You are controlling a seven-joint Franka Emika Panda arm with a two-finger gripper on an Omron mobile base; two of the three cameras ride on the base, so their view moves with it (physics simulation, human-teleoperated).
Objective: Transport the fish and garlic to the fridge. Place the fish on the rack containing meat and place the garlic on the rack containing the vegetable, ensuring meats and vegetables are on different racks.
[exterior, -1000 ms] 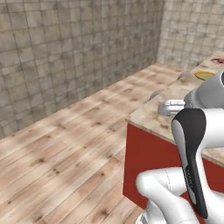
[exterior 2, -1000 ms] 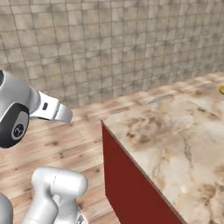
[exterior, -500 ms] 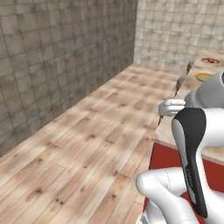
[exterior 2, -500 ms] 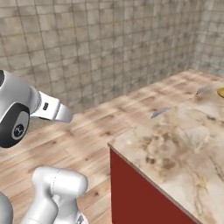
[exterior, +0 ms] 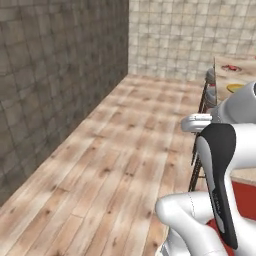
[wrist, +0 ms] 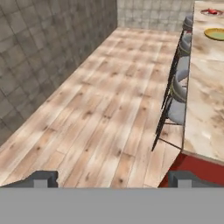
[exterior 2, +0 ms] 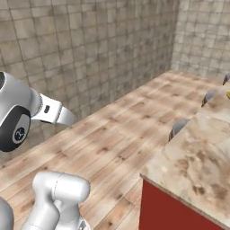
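Observation:
In the hand view my gripper (wrist: 113, 180) stands open, its two dark fingertips (wrist: 42, 179) far apart with nothing between them, above bare wooden floor. A marble counter (wrist: 205, 96) runs along the right. At its far end lies a small red thing (wrist: 211, 12), also seen as a small red thing (exterior: 231, 67) from the left base; it is too small to tell whether it is the fish. The garlic and the fridge are out of view.
Grey bar stools (wrist: 179, 87) line the counter's edge, seen also as stools (exterior 2: 179, 126) from the right base. A yellow plate (wrist: 215, 33) sits on the counter. The counter's red side panel (exterior 2: 175, 211) is close. Tiled walls (exterior: 55, 85) bound the wooden floor (exterior: 125, 160).
The whole picture has swung: the base has turned, so the counter has slid to the right and more wall and floor show. The gripper stays open.

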